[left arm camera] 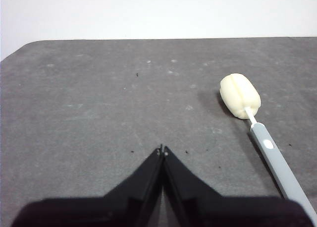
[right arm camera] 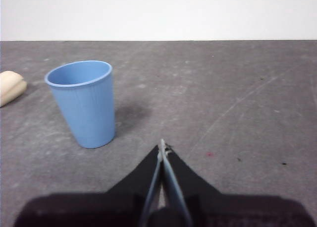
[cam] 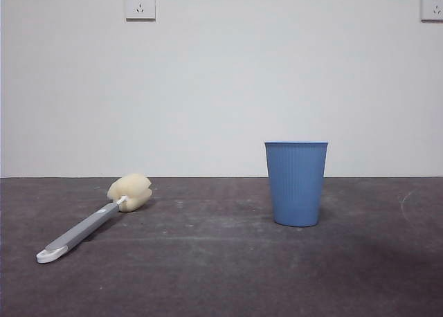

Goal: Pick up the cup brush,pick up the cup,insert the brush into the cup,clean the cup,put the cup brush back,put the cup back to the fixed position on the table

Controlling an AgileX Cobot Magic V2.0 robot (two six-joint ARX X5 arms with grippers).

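Observation:
The cup brush [cam: 93,222] lies flat on the table [cam: 208,275] at the left, its cream-yellow sponge head toward the back and its white looped tip toward the front. The blue ribbed cup [cam: 296,183] stands upright to the right of centre. In the left wrist view my left gripper [left arm camera: 162,149] is shut and empty, above the table, apart from the cup brush [left arm camera: 257,135]. In the right wrist view my right gripper [right arm camera: 162,146] is shut and empty, a short way from the cup [right arm camera: 85,102]. Neither arm shows in the front view.
A plain white wall stands behind the table, with two sockets [cam: 140,4] high up. The table's rounded far corner [left arm camera: 29,44] shows in the left wrist view. The sponge head [right arm camera: 11,86] shows at the edge of the right wrist view.

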